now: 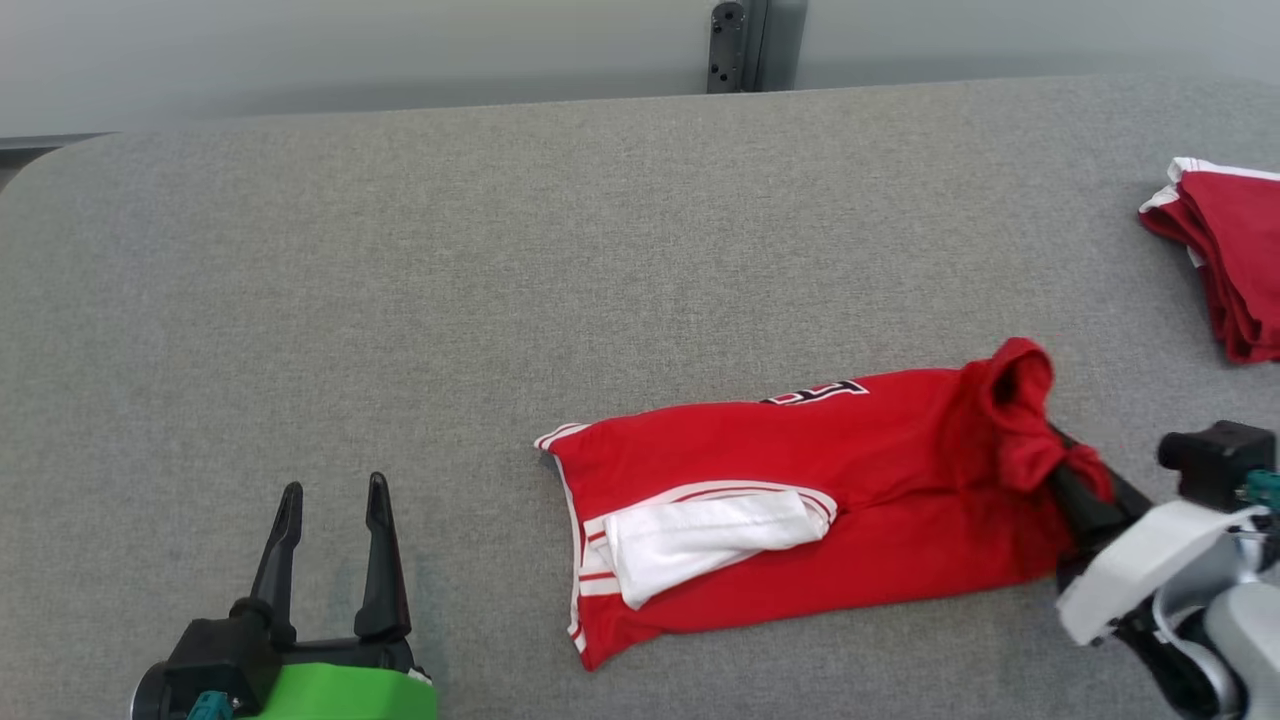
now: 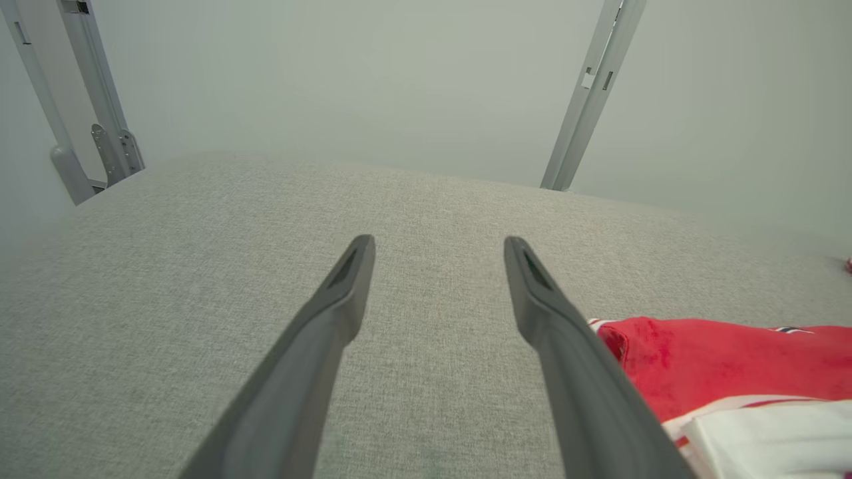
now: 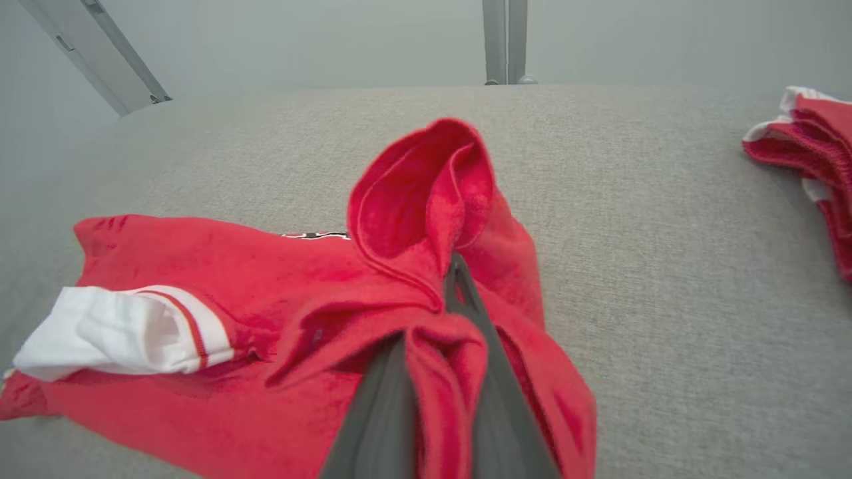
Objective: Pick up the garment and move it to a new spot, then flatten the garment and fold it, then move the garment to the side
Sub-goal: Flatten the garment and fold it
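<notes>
Gripping a bunched red fold at the right end of the garment, my right jaws are clamped shut on the cloth, which stands up in a small loop just past their tips. The garment lies on the grey counter at the near right, its long axis running left to right, so nearly all of it stretches leftward from that grip. A white sleeve is folded across its near-left part. My left jaws stand wide apart and empty at the near left, well apart from the garment's left edge; the right arm is plainly the nearer. Dark lettering edged in white shows at the garment's far edge, cut off by a fold and unreadable. A second red-and-white bundle sits far right.
</notes>
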You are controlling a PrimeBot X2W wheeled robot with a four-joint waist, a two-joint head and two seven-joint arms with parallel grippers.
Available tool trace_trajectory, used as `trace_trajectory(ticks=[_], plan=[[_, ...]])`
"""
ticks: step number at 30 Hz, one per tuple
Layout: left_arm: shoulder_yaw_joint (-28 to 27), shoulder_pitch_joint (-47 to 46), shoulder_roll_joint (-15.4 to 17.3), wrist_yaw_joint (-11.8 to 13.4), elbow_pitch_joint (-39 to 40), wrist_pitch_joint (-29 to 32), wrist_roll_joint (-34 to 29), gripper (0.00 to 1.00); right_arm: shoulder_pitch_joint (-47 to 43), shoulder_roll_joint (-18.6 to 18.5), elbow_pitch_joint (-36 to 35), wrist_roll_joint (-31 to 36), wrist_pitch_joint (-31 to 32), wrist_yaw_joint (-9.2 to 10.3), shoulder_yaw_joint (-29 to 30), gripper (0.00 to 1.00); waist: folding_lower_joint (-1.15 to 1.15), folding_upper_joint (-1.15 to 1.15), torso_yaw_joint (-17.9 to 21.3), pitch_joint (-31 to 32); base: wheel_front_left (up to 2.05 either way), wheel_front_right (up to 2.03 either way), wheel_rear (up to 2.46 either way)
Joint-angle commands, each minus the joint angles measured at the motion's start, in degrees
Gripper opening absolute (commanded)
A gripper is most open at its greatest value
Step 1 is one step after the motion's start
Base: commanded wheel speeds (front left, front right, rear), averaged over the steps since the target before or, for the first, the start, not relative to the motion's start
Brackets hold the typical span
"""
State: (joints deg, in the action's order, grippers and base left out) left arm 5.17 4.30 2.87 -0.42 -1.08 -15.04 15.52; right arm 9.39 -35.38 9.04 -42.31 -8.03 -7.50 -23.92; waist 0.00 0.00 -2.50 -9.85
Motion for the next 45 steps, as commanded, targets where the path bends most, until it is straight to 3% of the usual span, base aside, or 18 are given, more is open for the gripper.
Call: trace_trajectory(ticks=[1, 10, 17, 24, 34, 35, 36, 37, 45], plan=[[0.05, -0.74, 0.07, 0.13, -0.05, -0.16, 0.63, 1.0, 1.73, 2.0, -0.93, 0.99, 0.91, 0.03, -1.2, 0.0, 0.0, 0.0, 0.36, 0.27, 0.0, 0.0, 0.0], [2.2, -1.65, 0.08, 0.07, -1.35, -0.16, 1.06, 1.0, 8.05, 18.79, 0.73, 5.1, 5.22, 0.03, -9.05, 0.0, 0.0, 0.0, -1.76, 0.12, 0.0, 0.0, 0.0], [1.98, -1.65, 0.08, -0.47, -2.78, -0.16, 0.65, 1.0, 7.63, 27.6, 6.21, 6.28, 5.5, 0.02, -10.84, 0.0, 0.0, 0.0, -4.58, 0.37, 0.0, 0.0, 0.0], [2.35, -1.01, 0.07, -0.42, -3.49, -0.16, 1.03, 1.0, 7.01, 31.3, 9.75, 5.56, 4.36, 0.02, -10.5, 0.0, 0.0, 0.0, -5.45, 0.44, 0.0, 0.0, 0.0], [2.49, -1.89, 0.08, -0.55, -3.61, -0.16, 0.0, 1.0, 9.5, 32.46, 14.55, 4.14, 2.77, 0.02, -11.1, 0.0, 0.0, 0.0, -5.93, 0.94, 0.0, 0.0, 0.0], [2.47, -1.86, 0.08, -0.6, -3.61, -0.16, -0.09, 1.0, 9.83, 32.45, 14.86, 3.85, 2.62, 0.02, -11.43, 0.17, 0.0, 0.0, -5.97, 1.04, 0.0, 0.0, 0.0], [2.4, -1.84, 0.08, -0.57, -3.56, -0.16, -0.14, 1.0, 10.06, 32.43, 15.22, 3.52, 2.21, 0.02, -11.67, 0.47, 0.0, 0.0, -6.0, 1.15, 0.0, 0.0, 0.0], [2.28, -1.76, 0.08, -0.63, -3.56, -0.16, -0.16, 1.0, 10.27, 32.46, 15.38, 3.28, 2.23, 0.01, -12.38, 1.0, 0.0, 0.0, -6.02, 1.24, 0.0, 0.0, 0.0], [0.21, -0.33, 0.07, -0.38, -3.07, -0.16, -0.78, 1.0, 11.6, 32.42, 14.34, 7.41, -0.48, 0.02, -14.51, 1.0, 0.0, 0.0, -4.8, 1.69, 0.0, 0.0, 0.0]])
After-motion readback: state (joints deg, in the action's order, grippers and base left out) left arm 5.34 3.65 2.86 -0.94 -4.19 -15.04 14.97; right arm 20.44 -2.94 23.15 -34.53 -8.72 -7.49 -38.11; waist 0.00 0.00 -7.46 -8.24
